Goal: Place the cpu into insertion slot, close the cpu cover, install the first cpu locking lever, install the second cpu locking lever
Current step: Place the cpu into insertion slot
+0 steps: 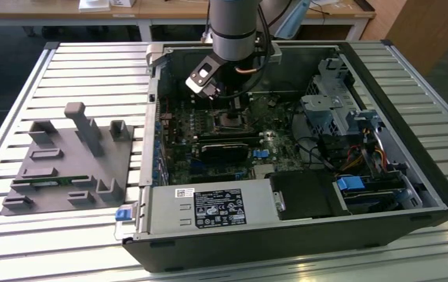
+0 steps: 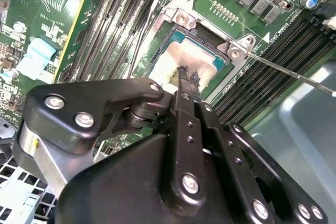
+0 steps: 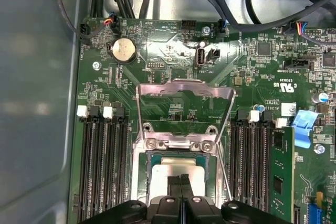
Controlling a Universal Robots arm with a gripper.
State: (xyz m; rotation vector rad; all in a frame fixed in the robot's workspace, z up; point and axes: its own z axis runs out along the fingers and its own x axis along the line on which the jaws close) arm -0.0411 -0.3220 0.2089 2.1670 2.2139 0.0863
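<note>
Your end effector (image 3: 181,179) has its fingers pressed together, tips right at the top of the cpu (image 3: 163,174), which lies in the insertion slot (image 3: 139,167) (the cpu cover (image 3: 184,85) stands flipped open)

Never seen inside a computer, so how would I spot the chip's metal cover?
In the open computer case, find the green board and the silver chip under the gripper. The cover stands open at the chip's edge: a thin metal frame with a square window, unlike the long black slots alongside.
</note>
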